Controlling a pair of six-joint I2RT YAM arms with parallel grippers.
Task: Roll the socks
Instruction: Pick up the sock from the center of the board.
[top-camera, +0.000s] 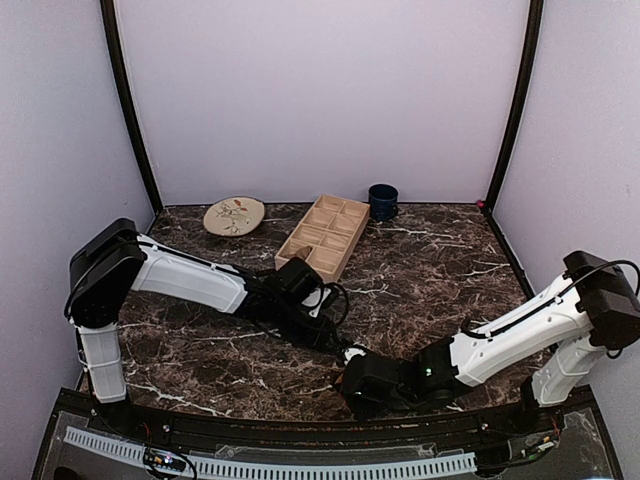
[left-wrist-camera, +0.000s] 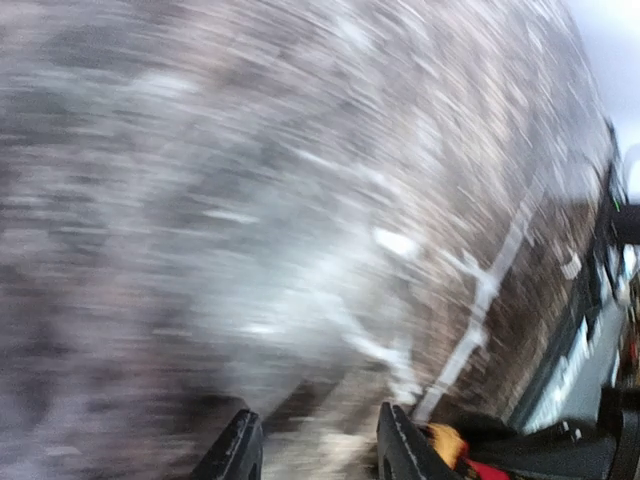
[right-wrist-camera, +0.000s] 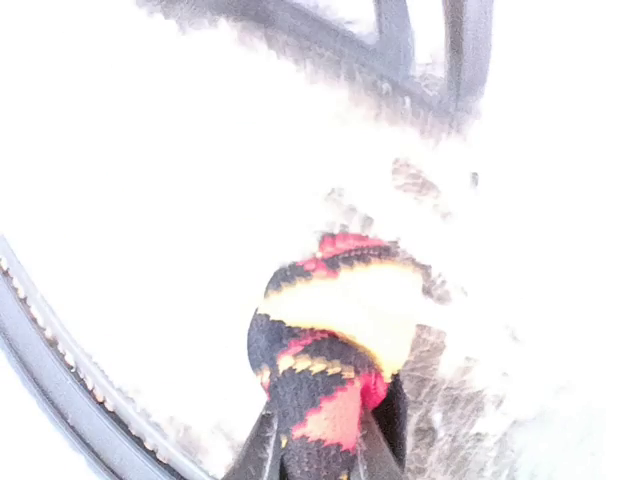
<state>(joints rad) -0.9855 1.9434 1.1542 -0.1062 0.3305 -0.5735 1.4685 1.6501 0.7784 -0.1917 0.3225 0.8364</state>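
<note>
The striped sock (right-wrist-camera: 330, 340), black, red and yellow, sits bunched in a ball near the middle of the marble table's (top-camera: 430, 270) front edge. The right gripper (right-wrist-camera: 312, 445) pinches its lower end. The left gripper (left-wrist-camera: 318, 450) hangs just beside it, fingers spread with nothing between them. I'd worry the bundle springs loose, since the pinch catches only one end. A brush from the left gripper could also unroll it.

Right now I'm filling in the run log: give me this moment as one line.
right tool: shut on striped sock | left tool: open, empty, view blurred | both tools: at near edge of table
</note>
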